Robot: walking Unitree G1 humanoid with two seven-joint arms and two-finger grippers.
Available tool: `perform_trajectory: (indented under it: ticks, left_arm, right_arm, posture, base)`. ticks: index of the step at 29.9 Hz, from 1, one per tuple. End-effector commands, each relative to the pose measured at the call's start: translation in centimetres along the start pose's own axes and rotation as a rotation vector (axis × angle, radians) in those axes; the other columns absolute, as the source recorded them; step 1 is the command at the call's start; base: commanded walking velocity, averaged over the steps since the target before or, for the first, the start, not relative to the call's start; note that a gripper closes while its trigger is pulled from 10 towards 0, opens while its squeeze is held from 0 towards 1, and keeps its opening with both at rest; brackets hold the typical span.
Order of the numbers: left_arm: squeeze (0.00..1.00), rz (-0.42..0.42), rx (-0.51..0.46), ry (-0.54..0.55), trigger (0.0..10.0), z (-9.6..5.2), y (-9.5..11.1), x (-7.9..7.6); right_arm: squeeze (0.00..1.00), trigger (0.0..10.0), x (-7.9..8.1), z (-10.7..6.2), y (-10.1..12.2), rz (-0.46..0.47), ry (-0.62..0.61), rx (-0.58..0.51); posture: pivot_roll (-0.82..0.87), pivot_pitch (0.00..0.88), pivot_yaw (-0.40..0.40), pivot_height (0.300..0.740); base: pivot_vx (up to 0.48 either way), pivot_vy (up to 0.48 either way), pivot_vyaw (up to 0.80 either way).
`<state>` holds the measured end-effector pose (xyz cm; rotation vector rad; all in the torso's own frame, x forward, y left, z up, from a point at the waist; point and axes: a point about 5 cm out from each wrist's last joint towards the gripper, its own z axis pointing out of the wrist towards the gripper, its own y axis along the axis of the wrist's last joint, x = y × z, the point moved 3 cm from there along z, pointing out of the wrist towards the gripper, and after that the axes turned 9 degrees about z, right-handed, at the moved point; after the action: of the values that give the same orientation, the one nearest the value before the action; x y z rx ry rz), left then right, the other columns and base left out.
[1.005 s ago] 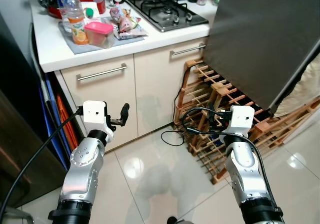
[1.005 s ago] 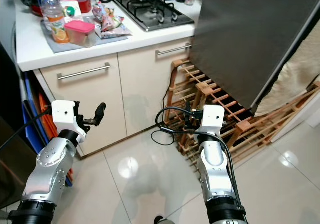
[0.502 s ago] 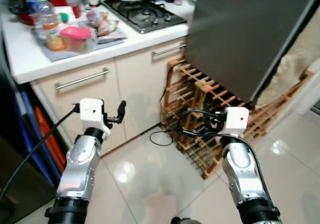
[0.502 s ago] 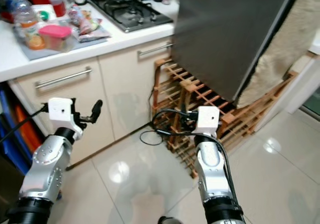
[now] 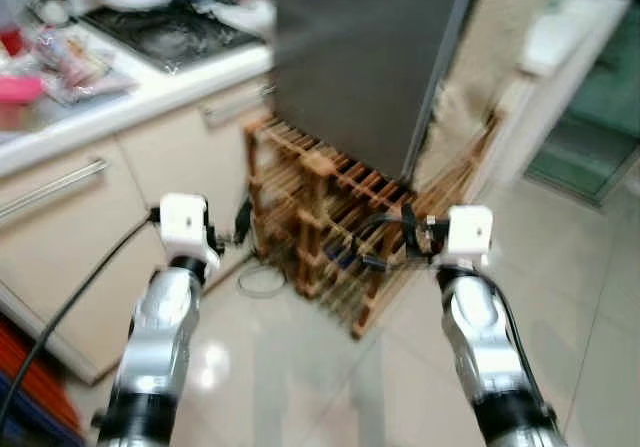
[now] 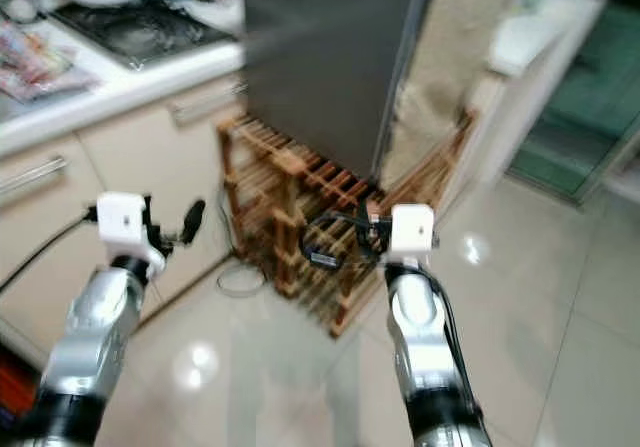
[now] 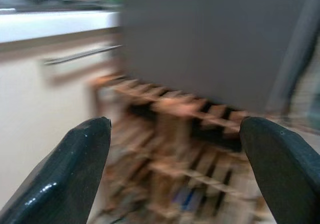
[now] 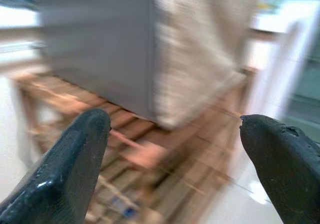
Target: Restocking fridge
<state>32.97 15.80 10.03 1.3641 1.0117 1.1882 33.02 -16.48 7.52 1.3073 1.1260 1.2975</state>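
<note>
Both views from my head are blurred. A tall dark grey fridge panel [image 5: 365,62] stands ahead, over a wooden wine rack [image 5: 320,217]. On the white counter [image 5: 120,107] at the far left lie snack packets [image 5: 70,62] and a pink-lidded container [image 5: 12,89]. My left gripper [image 5: 238,229] is held up in front of the cabinet, open with nothing in it; its fingers [image 7: 82,171] frame the rack. My right gripper [image 5: 405,242] is held up before the rack, also open and holding nothing, one of its fingers [image 8: 75,166] in front of the rack's slats.
A gas hob [image 5: 170,32] sits on the counter. Cabinet fronts with a bar handle [image 5: 50,182] run below it. A black cable loop [image 5: 262,280] lies on the glossy tiled floor. A beige cloth [image 5: 470,87] hangs beside the panel. A doorway with green-tinted glass is at right.
The whole picture has swung to the right: counter and groceries slid to the left edge, and the doorway came into view. Both arms keep the same raised pose, grippers still open.
</note>
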Motion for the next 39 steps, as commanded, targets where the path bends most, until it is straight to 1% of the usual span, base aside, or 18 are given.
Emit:
perform_trajectory:
  ticks: [1, 6, 7, 10, 18, 22, 25, 30, 33, 36, 39]
  left_arm:
    - [0.0, 0.018, 0.008, 0.014, 10.0, -0.2, -0.1, 0.8]
    - [0.0, 0.027, 0.006, 0.02, 10.0, -0.1, -0.1, 0.9]
    - [0.0, 0.026, 0.005, 0.025, 10.0, -0.1, -0.1, 0.9]
    - [0.0, 0.024, 0.004, 0.03, 10.0, -0.1, 0.0, 0.9]
    - [0.0, 0.022, -0.004, 0.032, 10.0, 0.0, 0.2, 0.8]
    - [0.0, 0.028, -0.026, 0.02, 10.0, 0.0, 0.6, 0.6]
    - [0.0, 0.03, -0.053, 0.009, 10.0, 0.1, 1.2, 0.5]
    - [0.0, 0.029, -0.061, 0.003, 10.0, 0.1, 1.3, 0.4]
    - [0.0, 0.028, -0.057, 0.008, 10.0, 0.1, 1.2, 0.4]
    - [0.0, 0.021, -0.045, 0.013, 10.0, 0.1, 1.0, 0.4]
    - [0.0, 0.017, -0.045, 0.017, 10.0, 0.2, 1.0, 0.4]
  right_arm:
    - [0.0, 10.0, 0.8, 0.2, 0.2, 0.014, 0.014, -0.011]
    - [0.0, 10.0, 0.9, 0.2, 0.2, 0.004, 0.025, -0.01]
    - [0.0, 10.0, 1.1, 0.2, 0.7, -0.011, 0.038, -0.037]
    - [0.0, 10.0, 1.3, 0.3, 1.3, -0.006, 0.048, -0.07]
    - [0.0, 10.0, 1.2, 0.2, 1.2, -0.016, 0.046, -0.064]
    - [0.0, 10.0, 1.2, 0.1, 1.2, -0.02, 0.048, -0.064]
    - [0.0, 10.0, 1.3, 0.1, 1.2, -0.019, 0.048, -0.066]
    - [0.0, 10.0, 1.4, 0.1, 0.9, -0.018, 0.049, -0.052]
    - [0.0, 10.0, 1.4, 0.1, 0.6, -0.02, 0.048, -0.036]
    - [0.0, 10.0, 1.3, 0.1, 0.7, -0.02, 0.047, -0.043]
    - [0.0, 10.0, 1.3, 0.1, 0.8, -0.025, 0.051, -0.054]
  posture:
    - [-0.01, 0.0, 0.005, 0.74]
    - [-0.01, 0.0, 0.008, 0.74]
    - [-0.01, 0.0, 0.007, 0.74]
    - [-0.01, 0.0, 0.008, 0.74]
    - [-0.02, 0.0, 0.008, 0.74]
    - [-0.02, 0.0, 0.01, 0.74]
    - [-0.02, 0.0, 0.011, 0.74]
    - [-0.02, 0.0, 0.011, 0.74]
    - [-0.02, 0.0, 0.009, 0.74]
    - [-0.02, 0.0, 0.008, 0.74]
    - [-0.02, 0.0, 0.006, 0.74]
  base:
    - [0.0, 0.0, -0.73]
    - [0.0, 0.0, -0.72]
    - [0.0, 0.0, 0.0]
    - [0.0, 0.0, 0.0]
    - [0.0, 0.0, 0.0]
    - [0.0, 0.0, 0.0]
    - [0.377, -0.291, 0.0]
    - [0.397, -0.262, 0.0]
    - [0.426, 0.0, -0.64]
    - [0.329, 0.0, -0.73]
    - [0.431, 0.0, 0.0]
